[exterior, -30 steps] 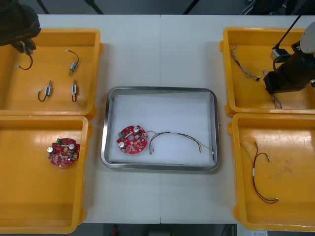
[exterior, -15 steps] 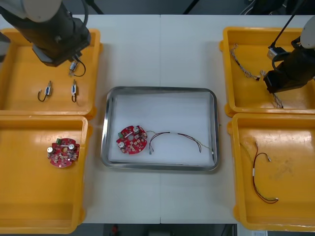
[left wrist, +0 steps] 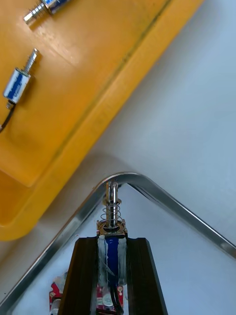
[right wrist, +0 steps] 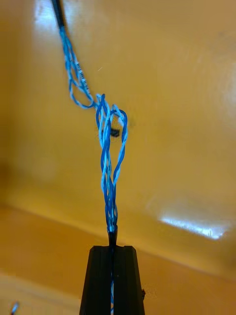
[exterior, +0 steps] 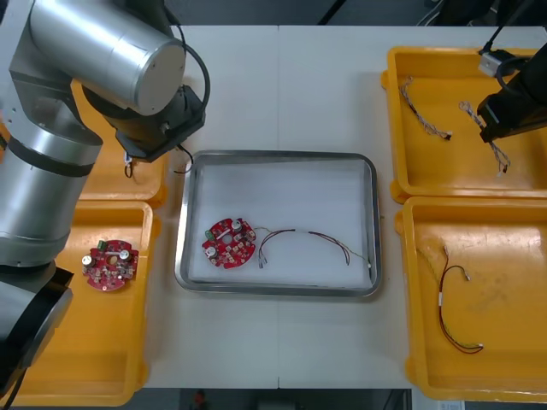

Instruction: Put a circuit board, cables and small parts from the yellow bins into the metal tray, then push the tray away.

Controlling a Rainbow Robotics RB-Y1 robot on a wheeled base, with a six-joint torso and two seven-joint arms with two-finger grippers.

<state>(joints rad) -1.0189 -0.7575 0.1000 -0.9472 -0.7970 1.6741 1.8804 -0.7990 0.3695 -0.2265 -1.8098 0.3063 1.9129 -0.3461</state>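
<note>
Metal tray (exterior: 278, 290), shiny-rimmed and white inside, holds one round red circuit board (exterior: 229, 243) and one thin cable (exterior: 303, 239). Left gripper (left wrist: 112, 241) pinches one spring-wound small metal part (left wrist: 112, 209) over the tray's corner. The right gripper (right wrist: 112, 248) clamps one twisted blue and white cable (right wrist: 109, 147) above a yellow bin (right wrist: 187, 98).

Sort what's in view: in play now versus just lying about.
In play: left hand shut on a small metal part over the metal tray's corner; right hand shut on a twisted blue and white cable.
Lying about: spare circuit board, reddish cable, second twisted cable, loose metal parts, in the bins.
</note>
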